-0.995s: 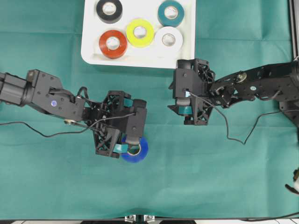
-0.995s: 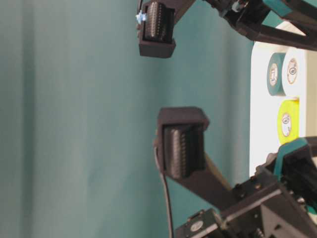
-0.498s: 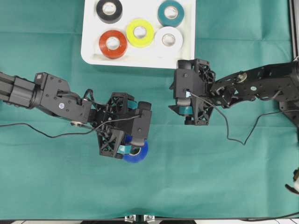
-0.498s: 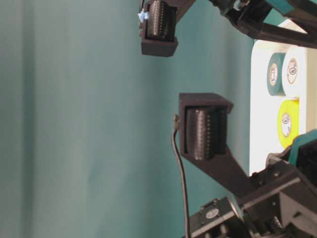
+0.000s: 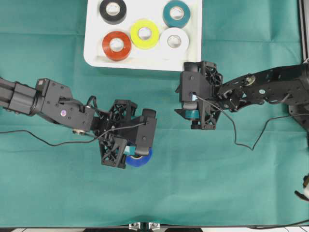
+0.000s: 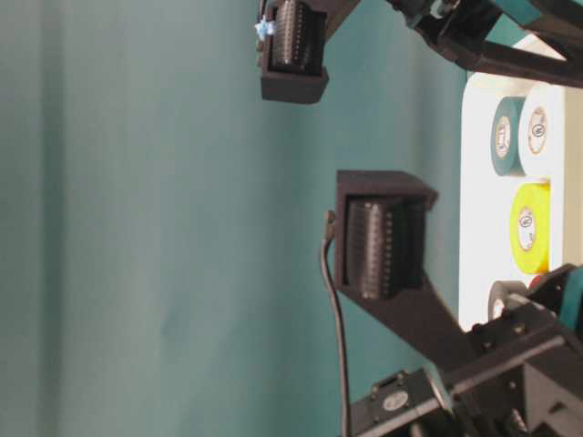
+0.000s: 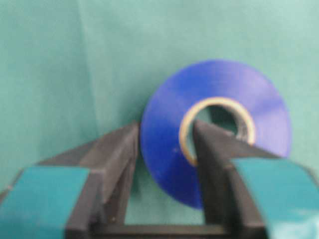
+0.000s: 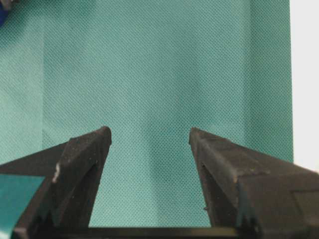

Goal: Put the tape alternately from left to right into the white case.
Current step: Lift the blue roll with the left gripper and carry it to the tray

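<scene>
A blue tape roll (image 5: 143,159) lies flat on the green cloth. My left gripper (image 5: 136,152) is shut on it: in the left wrist view one finger (image 7: 212,149) sits inside the pale core and the other presses the outer wall of the blue tape (image 7: 164,149), with my left gripper (image 7: 165,128) straddling that wall. The white case (image 5: 91,57) at the top holds black (image 5: 113,10), orange-red (image 5: 116,45), yellow (image 5: 145,33), white (image 5: 174,41) and teal (image 5: 176,13) rolls. My right gripper (image 5: 192,112) hovers open just below the case; between the fingers of my right gripper (image 8: 149,133) only cloth shows.
Green cloth (image 5: 217,183) covers the table. A thin black cable (image 5: 43,137) trails left from my left arm and another (image 5: 244,142) loops below my right arm. The case's edge (image 8: 305,74) shows at the right of the right wrist view.
My left gripper has come down over the blue roll and closed on its wall. The right arm has not moved.
</scene>
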Robot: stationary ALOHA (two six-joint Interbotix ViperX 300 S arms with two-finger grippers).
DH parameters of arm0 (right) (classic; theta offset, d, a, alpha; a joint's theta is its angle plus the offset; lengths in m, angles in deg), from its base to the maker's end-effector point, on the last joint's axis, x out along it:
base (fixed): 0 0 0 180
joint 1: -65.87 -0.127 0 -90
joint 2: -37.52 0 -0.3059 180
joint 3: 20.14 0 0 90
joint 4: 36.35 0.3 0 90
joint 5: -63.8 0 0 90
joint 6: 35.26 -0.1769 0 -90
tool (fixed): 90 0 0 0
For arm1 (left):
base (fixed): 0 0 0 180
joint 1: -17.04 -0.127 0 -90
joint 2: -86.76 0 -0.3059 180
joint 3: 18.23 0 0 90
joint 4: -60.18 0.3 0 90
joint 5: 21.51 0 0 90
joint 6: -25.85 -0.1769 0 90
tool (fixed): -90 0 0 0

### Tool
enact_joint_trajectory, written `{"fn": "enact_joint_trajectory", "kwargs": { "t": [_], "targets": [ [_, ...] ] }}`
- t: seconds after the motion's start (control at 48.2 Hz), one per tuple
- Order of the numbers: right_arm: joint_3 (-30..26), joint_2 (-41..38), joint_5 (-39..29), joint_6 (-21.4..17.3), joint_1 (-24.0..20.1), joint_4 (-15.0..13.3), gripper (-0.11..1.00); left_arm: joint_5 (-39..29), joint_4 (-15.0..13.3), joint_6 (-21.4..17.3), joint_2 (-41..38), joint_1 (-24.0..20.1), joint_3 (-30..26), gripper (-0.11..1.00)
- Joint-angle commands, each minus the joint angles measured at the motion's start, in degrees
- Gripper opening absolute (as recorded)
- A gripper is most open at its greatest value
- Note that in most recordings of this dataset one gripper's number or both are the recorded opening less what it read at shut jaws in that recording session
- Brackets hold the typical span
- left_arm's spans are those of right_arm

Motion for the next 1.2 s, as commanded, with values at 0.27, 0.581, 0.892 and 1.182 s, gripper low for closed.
{"fn": "enact_joint_trajectory", "kwargs": {
  "t": [0.27, 0.581, 0.892, 1.182],
  "targets": [
    [-0.4, 0.6, 0.2, 0.0, -0.1, -0.1, 0.71, -0.6, 0.0, 0.2, 1.1, 0.5, -0.4, -0.03],
    [-0.4, 0.6, 0.2, 0.0, -0.1, -0.1, 0.71, -1.3, 0.0, 0.2, 3.7, 0.8, -0.3, -0.03],
    [-0.4, 0.6, 0.2, 0.0, -0.1, -0.2, 0.71, -3.4, 0.3, -0.3, 7.6, 0.4, 1.0, -0.03],
    [-0.4, 0.6, 0.2, 0.1, -0.2, -0.2, 0.71, -3.5, 0.3, -0.4, 11.2, -3.3, 4.0, -0.03]
  ]
}}
